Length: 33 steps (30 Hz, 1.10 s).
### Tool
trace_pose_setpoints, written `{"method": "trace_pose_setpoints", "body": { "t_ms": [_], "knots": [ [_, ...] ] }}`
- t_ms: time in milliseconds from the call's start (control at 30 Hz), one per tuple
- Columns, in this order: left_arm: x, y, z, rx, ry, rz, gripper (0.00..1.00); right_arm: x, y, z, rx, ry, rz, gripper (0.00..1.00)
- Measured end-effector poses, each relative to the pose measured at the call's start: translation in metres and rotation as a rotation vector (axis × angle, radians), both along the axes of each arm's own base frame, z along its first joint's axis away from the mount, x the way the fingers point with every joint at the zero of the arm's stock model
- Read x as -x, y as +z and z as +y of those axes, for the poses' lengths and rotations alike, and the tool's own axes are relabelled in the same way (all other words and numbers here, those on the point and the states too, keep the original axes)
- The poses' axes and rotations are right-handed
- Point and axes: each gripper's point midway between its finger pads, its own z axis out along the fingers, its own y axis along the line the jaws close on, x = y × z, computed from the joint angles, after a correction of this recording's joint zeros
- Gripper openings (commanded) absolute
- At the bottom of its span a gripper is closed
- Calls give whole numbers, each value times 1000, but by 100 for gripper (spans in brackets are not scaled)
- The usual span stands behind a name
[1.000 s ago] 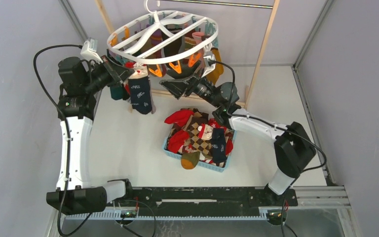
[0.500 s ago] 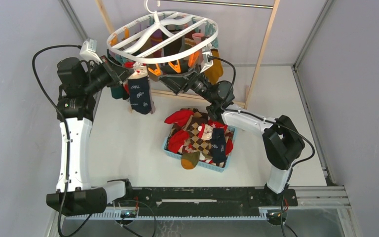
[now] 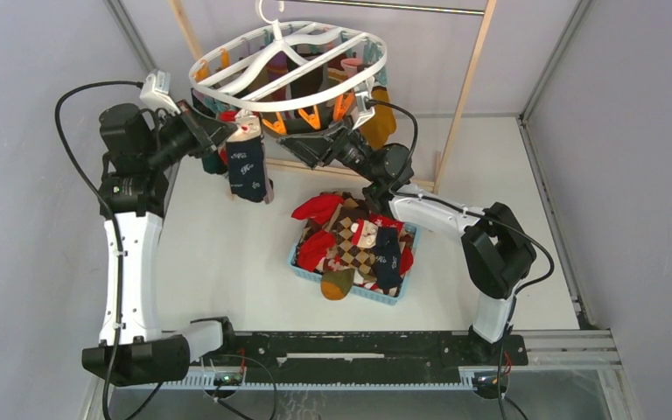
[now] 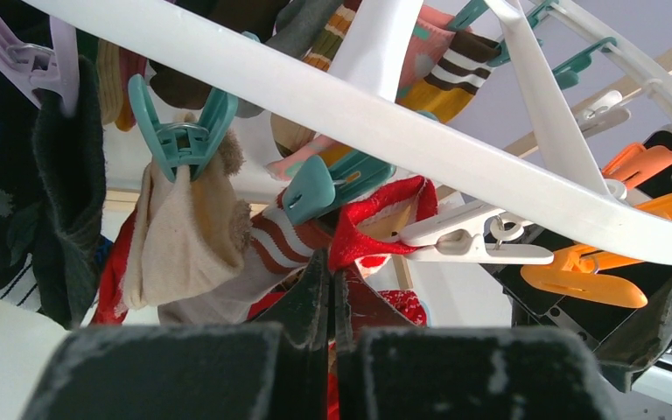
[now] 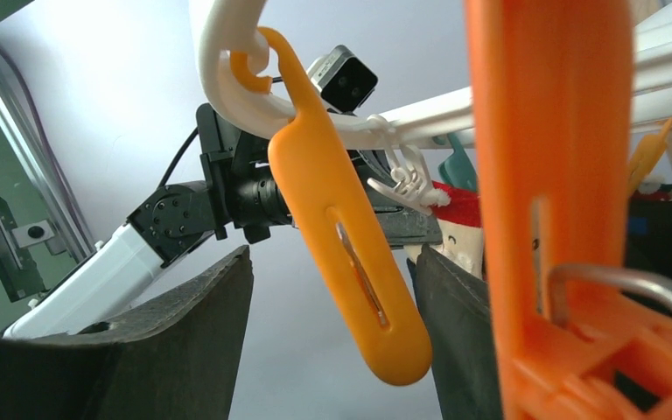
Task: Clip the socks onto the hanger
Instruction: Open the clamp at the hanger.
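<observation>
Nearest the arm bases, on the table point(image 3: 227, 262), a blue basket point(image 3: 363, 295) holds a heap of socks point(image 3: 350, 241), red, argyle, navy and mustard among them, so a good share of the work looks undone. Farther back and higher, the hanger point(image 3: 227, 74) already carries a fair number: the left wrist view shows a cream sock point(image 4: 184, 236) gripped in a teal clip point(image 4: 179, 131), with striped and dark ones hanging around it. I judge the task roughly midway, with one more sock being clipped now

The left gripper point(image 4: 331, 271) has its jaws pressed together on the red cuff point(image 4: 376, 210) of a sock, lifted right under the ring. A white clip point(image 4: 472, 241) lies just beside that cuff, and whether it bites the fabric I cannot tell. In the overhead view a navy sock with white lettering point(image 3: 249, 171) hangs below these jaws, likely the same one

The right gripper point(image 5: 332, 289) has its jaws wide apart, an orange clip point(image 5: 350, 262) dangling from the ring between them. There is clear space on one side, and on the other I cannot tell if a finger point(image 5: 455, 332) touches it. It holds nothing
</observation>
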Motion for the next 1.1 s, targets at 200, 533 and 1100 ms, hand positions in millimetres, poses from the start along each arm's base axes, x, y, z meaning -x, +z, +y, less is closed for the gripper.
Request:
{"method": "trace_pose_setpoints", "body": {
  "t_ms": [200,533,1100],
  "knots": [
    [2,0,0,0,1,1,0,5,-1,7,1,22,8,57],
    [12,3,-1,-5,-11,-5,43,-1,0,1,-24,-30,39,16],
    [48,20,-14,-13,-92,-74,47,0,9,-6,-41,-68,43,56]
  ]
}}
